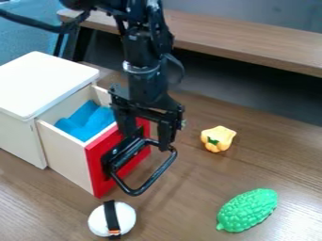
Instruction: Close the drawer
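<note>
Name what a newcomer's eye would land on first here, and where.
Probably the bright red drawer front, standing out from the white cabinet at left, with the black claw at its handle. Next, likely the bumpy green toy at lower right and the yellow pepper above it.

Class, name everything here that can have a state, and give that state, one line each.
Drawer, partly open
Blue cloth, crumpled in the drawer
Gripper, open, at the handle
White ball, wrapped with a black strap
Green toy, lying on its side
Yellow pepper, on its side
</note>
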